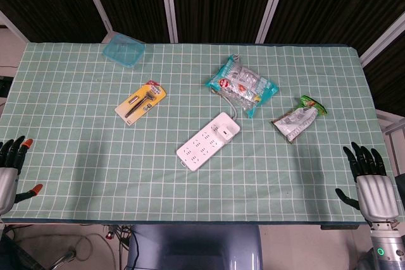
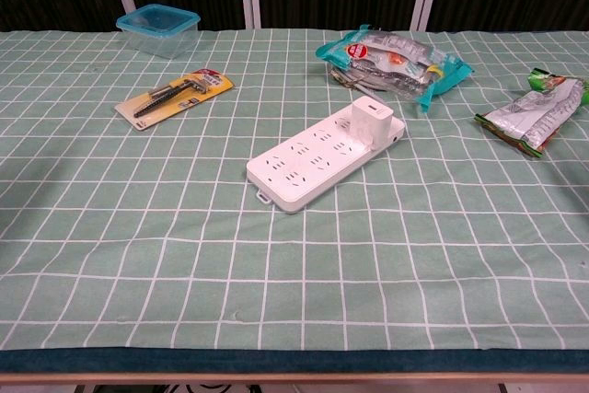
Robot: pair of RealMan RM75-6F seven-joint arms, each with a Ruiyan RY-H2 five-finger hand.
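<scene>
**Power strip lies mid-table, both hands idle at the near corners**

Power strip (image 1: pixel 209 141), white, sits near the middle of the green checked table (image 1: pixel 76 156), its long axis running diagonally from the near left toward the far right, with a white plug block seated at its far-right end. Neither hand touches anything. The left hand (image 1: pixel 9 172) rests at the table's near-left corner, fingers apart and empty; the right hand (image 1: pixel 368 181) waits at the near-right corner, fingers likewise spread and empty. The strip lies well apart from both, roughly midway, perhaps slightly nearer the right hand. Nothing stands between either hand and the strip. Just beyond its plug end lies a teal snack bag (image 1: pixel 242 84), with a cord running between them. A smaller green packet (image 1: pixel 297 118) lies toward the right edge, the thing closest to the right hand. A yellow tool card (image 1: pixel 140 102) sits left of centre, and a blue tub (image 1: pixel 124 50) stands at the far edge.
</scene>
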